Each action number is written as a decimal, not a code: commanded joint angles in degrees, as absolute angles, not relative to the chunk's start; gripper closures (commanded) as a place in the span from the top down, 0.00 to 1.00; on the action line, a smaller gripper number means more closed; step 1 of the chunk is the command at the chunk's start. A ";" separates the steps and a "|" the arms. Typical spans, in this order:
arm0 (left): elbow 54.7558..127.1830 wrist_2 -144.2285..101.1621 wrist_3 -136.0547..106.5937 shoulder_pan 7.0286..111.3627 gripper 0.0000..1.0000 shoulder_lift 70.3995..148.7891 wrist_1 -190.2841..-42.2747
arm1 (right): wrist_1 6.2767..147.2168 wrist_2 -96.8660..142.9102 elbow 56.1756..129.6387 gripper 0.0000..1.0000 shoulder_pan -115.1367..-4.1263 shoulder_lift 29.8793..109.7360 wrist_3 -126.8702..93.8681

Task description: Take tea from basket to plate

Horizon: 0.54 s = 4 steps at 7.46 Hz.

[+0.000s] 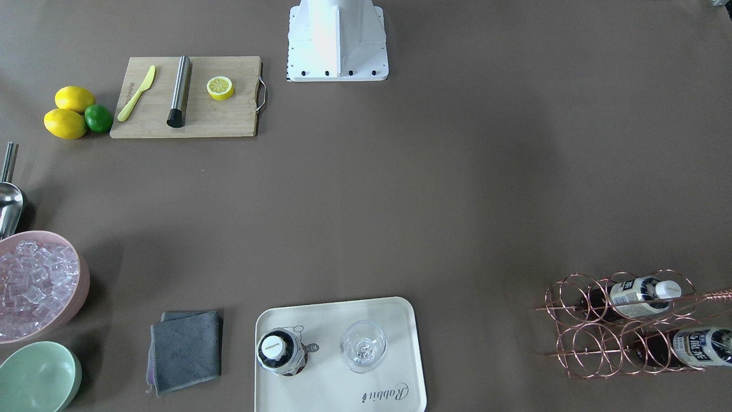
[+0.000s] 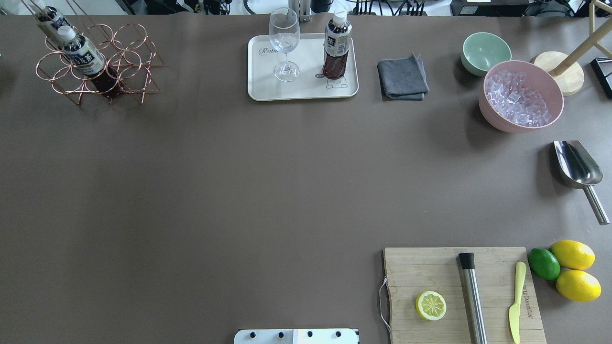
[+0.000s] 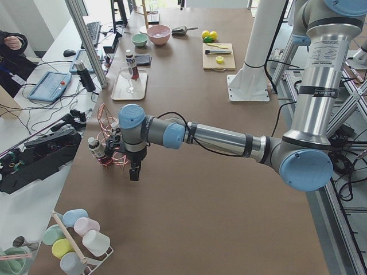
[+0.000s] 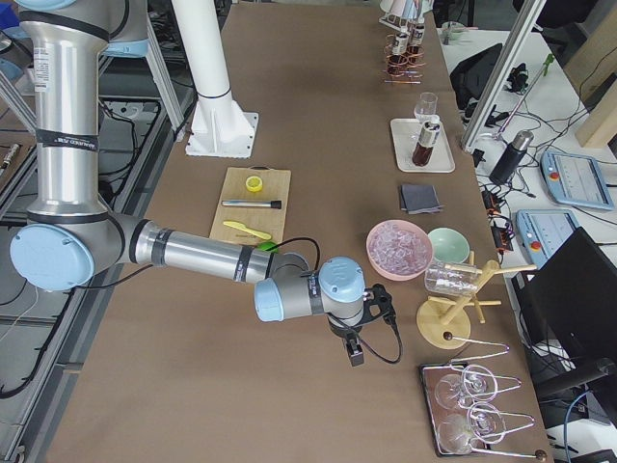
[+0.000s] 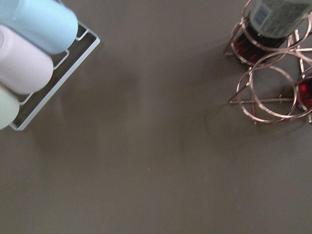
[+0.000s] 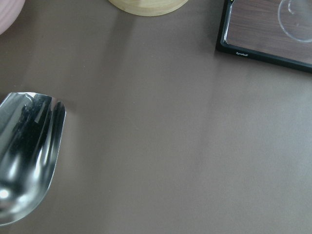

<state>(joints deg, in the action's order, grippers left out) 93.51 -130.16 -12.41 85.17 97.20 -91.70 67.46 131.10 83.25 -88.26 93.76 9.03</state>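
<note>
I think the tea bottle [image 2: 87, 58] is the one to go for. It lies tilted in a ring of the basket [image 2: 125, 61] at the far left corner of the table, with its cap end poking up and out. A second tea bottle [image 2: 49, 18] lies in the basket just behind it. A third tea bottle [image 2: 337, 48] stands upright on the plate [image 2: 308, 67], beside a glass [image 2: 284, 38].

The bottle looks full, so I guess it is a bit heavy for its small size. The plastic is smooth and may slip. It may also give a little if I squeeze hard, but it will not break like the glass. I would take hold around the label part that sticks out of the ring, just under the cap. I would pull it out along the line of the ring, because the wire basket looks light and may come along.

The bottle is clear plastic with dark brown drink inside. It has a white cap and a white and dark label.

The left gripper [image 3: 134, 173] hangs just beside the basket. The right gripper [image 4: 355, 353] hangs low over the table, well apart from it. Only the side views show them, so I cannot tell if the jaws are apart or closed.
</note>
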 commanded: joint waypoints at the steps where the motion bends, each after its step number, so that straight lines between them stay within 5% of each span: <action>1: 95.79 -130.25 -11.95 85.87 0.98 92.04 -89.91 | 67.41 131.04 83.50 1.00 -87.71 93.78 9.05; 4: 95.09 -130.17 -8.00 85.96 0.98 89.32 -90.09 | 54.41 130.43 81.75 1.00 -84.58 99.89 8.27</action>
